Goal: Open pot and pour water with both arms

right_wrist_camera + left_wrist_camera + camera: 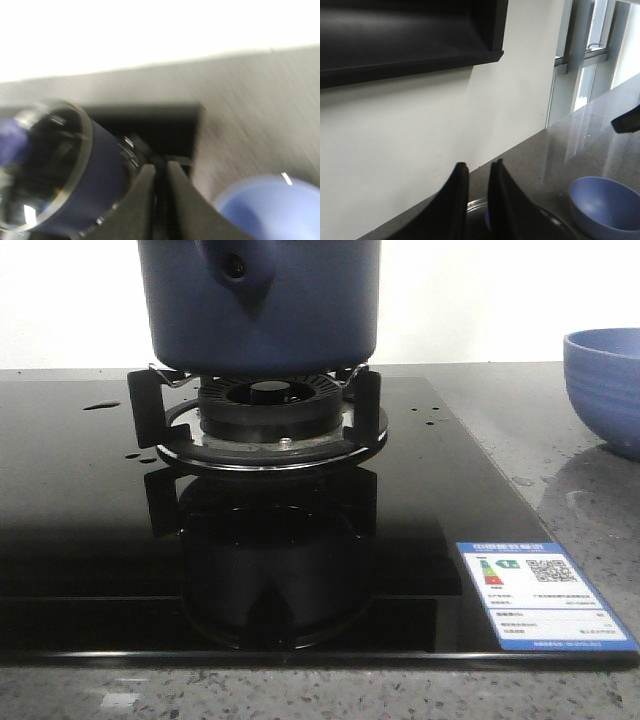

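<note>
The navy-blue pot (260,300) stands on the burner (265,405), its handle bracket with the round hole facing the front; its top is cut off there. In the right wrist view the pot (100,170) carries a glass lid (45,165) with a blurred blue knob (10,142). Water shows as small drops (100,406) on the black cooktop. My left gripper (479,167) hovers above the lid rim (476,202), fingers nearly together and nothing at the tips; a sliver of blue knob (487,217) shows below. My right gripper (160,167) is shut beside the pot wall. Neither gripper appears in the front view.
A lighter blue bowl (610,380) sits on the grey counter right of the cooktop (90,540), also visible as the bowl (605,205) and the bowl (270,210). A black range hood (410,40) hangs above. A label (540,595) marks the cooktop's front right corner.
</note>
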